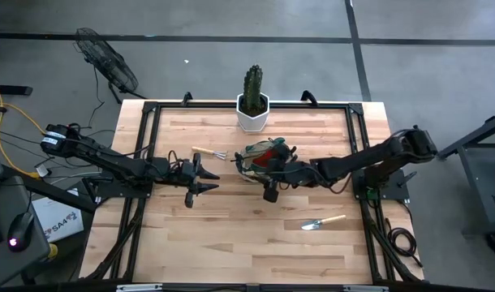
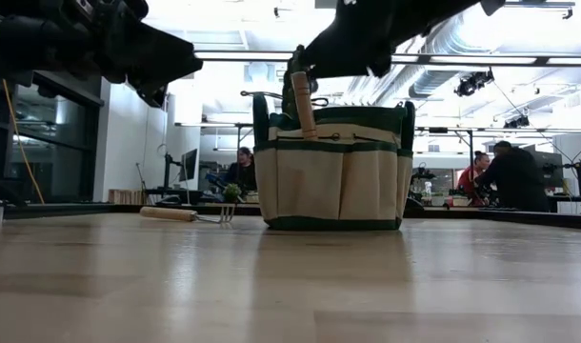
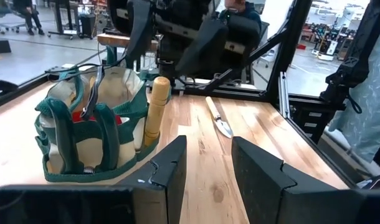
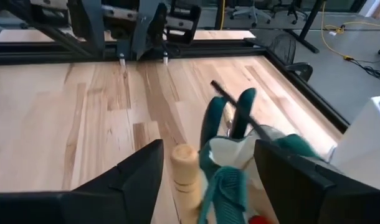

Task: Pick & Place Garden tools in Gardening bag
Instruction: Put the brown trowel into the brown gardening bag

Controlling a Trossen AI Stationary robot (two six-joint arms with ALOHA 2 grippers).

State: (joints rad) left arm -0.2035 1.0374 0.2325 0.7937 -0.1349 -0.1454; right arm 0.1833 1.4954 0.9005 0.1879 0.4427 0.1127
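The olive-green and tan gardening bag (image 1: pixel 264 156) stands upright at mid-table. A wooden trowel handle (image 2: pixel 303 103) sticks up out of its near side, and the red glove (image 3: pixel 78 118) and dark shears (image 3: pixel 93 93) show inside. My right gripper (image 1: pixel 269 185) is open just above the bag, its fingers on either side of that handle (image 4: pixel 185 169) without touching it. My left gripper (image 1: pixel 200 178) is open and empty to the bag's left. The mini rake (image 1: pixel 208 152) lies flat at the bag's far left. A second trowel (image 1: pixel 323 221) lies flat at the near right.
A green cactus in a white hexagonal pot (image 1: pixel 253 109) stands at the table's far edge behind the bag. Black frame rails (image 1: pixel 146 138) run along the table's sides. Bare wood lies toward the near edge (image 1: pixel 231 251). People show in the room beyond (image 2: pixel 500 176).
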